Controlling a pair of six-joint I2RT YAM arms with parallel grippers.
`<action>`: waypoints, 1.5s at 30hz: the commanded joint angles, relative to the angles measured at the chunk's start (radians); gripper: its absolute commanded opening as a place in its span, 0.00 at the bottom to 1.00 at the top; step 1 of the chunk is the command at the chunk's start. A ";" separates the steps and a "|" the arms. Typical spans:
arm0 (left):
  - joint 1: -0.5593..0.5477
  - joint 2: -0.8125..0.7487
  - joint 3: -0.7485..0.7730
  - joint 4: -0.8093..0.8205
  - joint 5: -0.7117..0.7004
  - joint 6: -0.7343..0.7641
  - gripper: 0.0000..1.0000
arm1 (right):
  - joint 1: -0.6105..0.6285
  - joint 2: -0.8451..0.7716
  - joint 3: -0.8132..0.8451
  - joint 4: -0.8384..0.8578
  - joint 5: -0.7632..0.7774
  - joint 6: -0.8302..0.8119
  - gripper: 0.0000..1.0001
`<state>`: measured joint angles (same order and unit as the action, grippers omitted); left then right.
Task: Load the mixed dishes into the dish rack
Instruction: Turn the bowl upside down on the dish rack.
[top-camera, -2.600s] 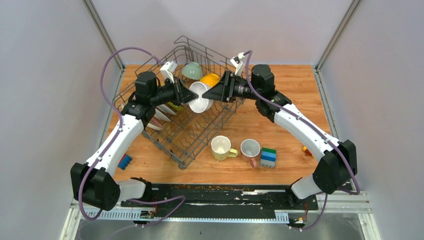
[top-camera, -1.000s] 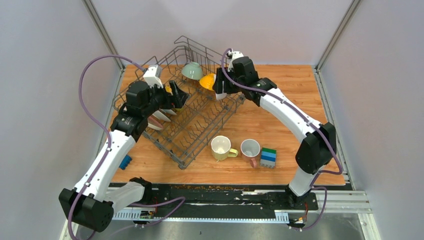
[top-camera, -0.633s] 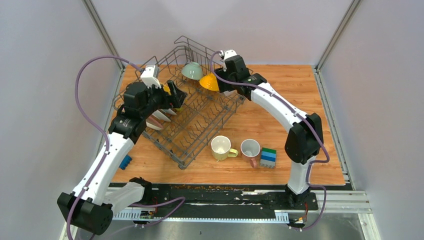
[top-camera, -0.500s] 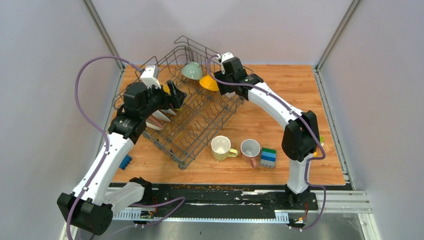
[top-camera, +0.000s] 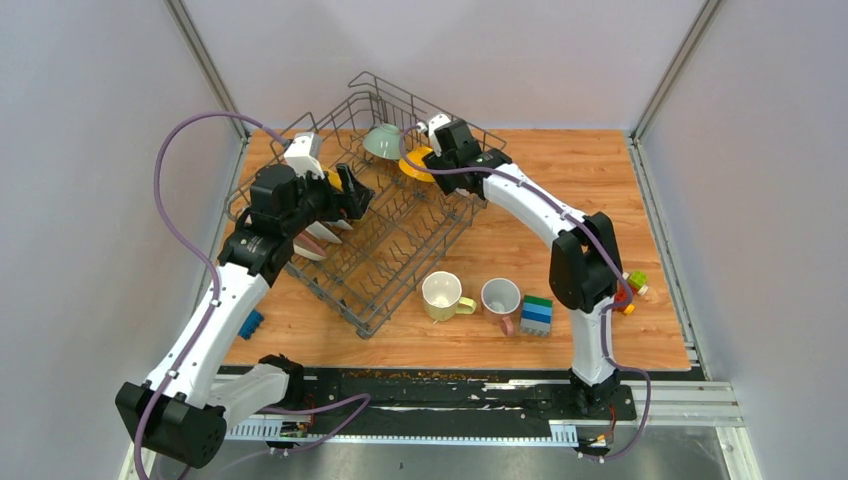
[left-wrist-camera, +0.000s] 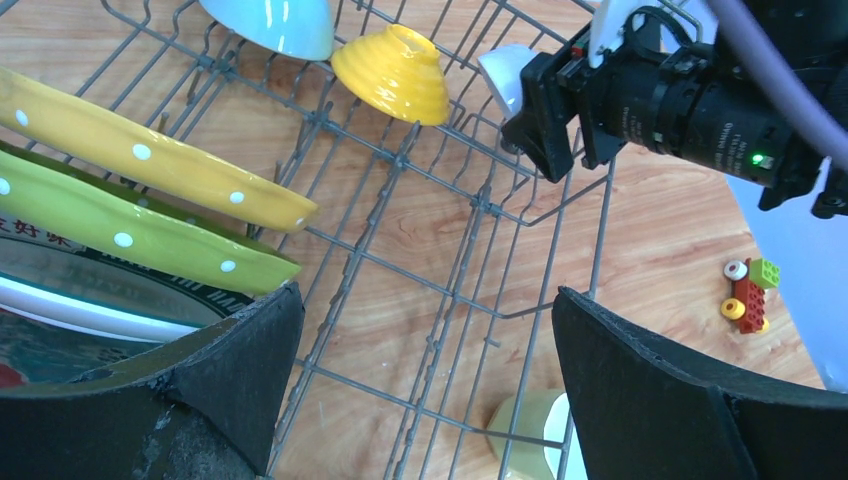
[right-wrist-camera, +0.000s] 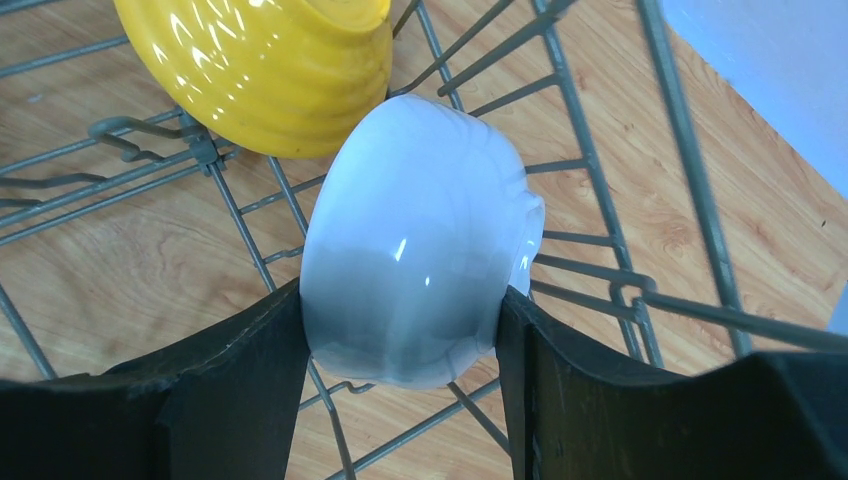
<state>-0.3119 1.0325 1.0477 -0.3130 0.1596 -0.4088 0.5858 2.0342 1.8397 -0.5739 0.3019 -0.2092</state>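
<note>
Your left gripper (left-wrist-camera: 425, 300) has let go of the white bowl (right-wrist-camera: 415, 240) and drawn back to the left side of the dish rack (top-camera: 392, 250). Its jaws are wide apart and empty, just beside the standing plates (left-wrist-camera: 150, 165). At the rack's far end, the pale green bowl (top-camera: 383, 142) and the yellow-orange bowl (right-wrist-camera: 260, 70) sit mouth-down. The right gripper (right-wrist-camera: 400, 300) now has the white bowl alone, jaws clamped on its sides. It has carried the bowl from over the rack's middle to the far right corner, just beside the yellow-orange bowl. You cannot tell whether it rests on the wires. The handover looks finished; this bowl probably needs only setting down and release. Right of the rack, on the tabletop (top-camera: 600, 180), the pale yellow mug (top-camera: 441, 295) and pink-handled mug (top-camera: 500, 298) are not yet loaded.
</note>
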 joint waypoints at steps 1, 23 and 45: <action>-0.001 -0.002 0.016 0.008 0.015 0.019 1.00 | 0.000 0.035 0.068 0.035 0.062 -0.084 0.39; -0.001 -0.003 0.012 0.014 0.001 0.018 1.00 | -0.001 0.105 0.091 0.027 0.113 -0.165 0.59; -0.001 0.010 0.014 0.016 0.018 0.012 1.00 | 0.005 0.062 0.085 0.010 0.083 -0.148 0.76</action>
<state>-0.3119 1.0374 1.0477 -0.3183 0.1642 -0.4091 0.5922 2.1376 1.8862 -0.5865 0.3908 -0.3607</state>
